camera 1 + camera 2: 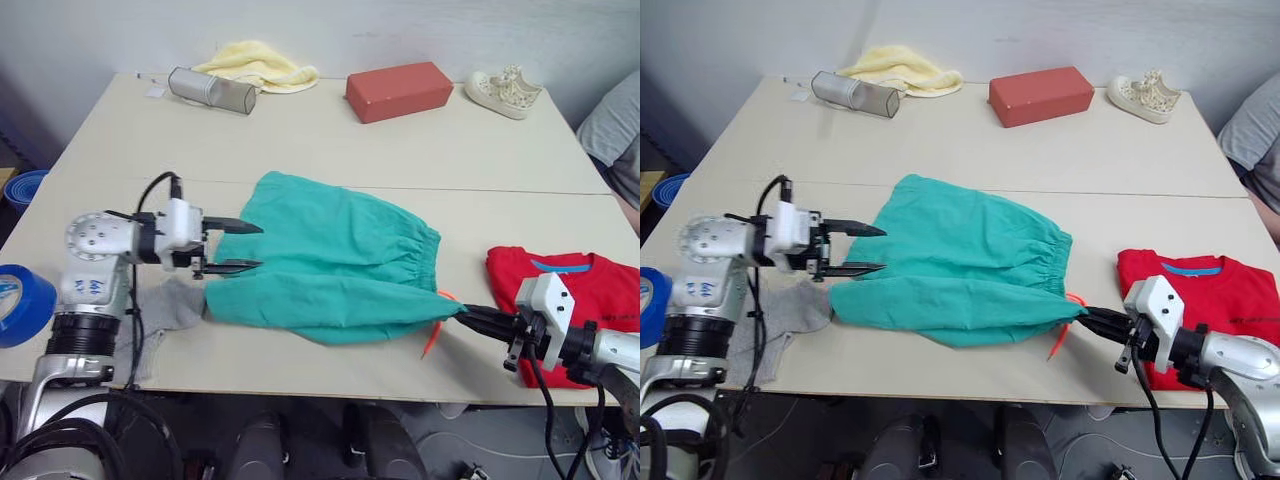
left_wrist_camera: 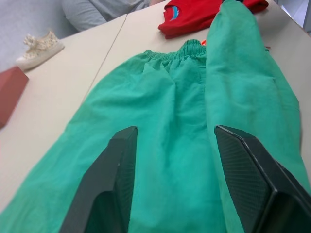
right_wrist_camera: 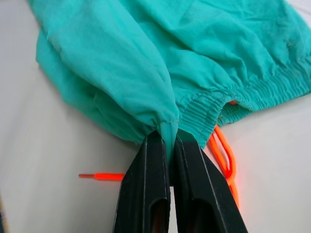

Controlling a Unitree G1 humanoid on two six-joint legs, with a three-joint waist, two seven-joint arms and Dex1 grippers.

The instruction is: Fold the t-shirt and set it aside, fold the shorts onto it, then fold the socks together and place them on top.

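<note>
Shorts (image 1: 330,262) spread across the centre of the worktop (image 1: 330,145), folded over along the near edge, so the shorts fold is the step in hand. Right gripper (image 3: 168,141) pinches a bunched corner of the hem by the waistband, fingers pressed on cloth; left gripper (image 1: 238,247) hovers at the leg ends, fingers spread and empty. T-shirt (image 1: 580,290) lies folded lower right; a sock (image 1: 165,305) peeks out lower left. Next, I'd judge, the left closes on the leg end, then both let go of the shorts, still mid-table.

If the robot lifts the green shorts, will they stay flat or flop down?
Probably flop: the shorts already wrinkle and bunch where the right end effector pinches them. They look thin, so likely light. The drawstring would probably dangle.
</note>
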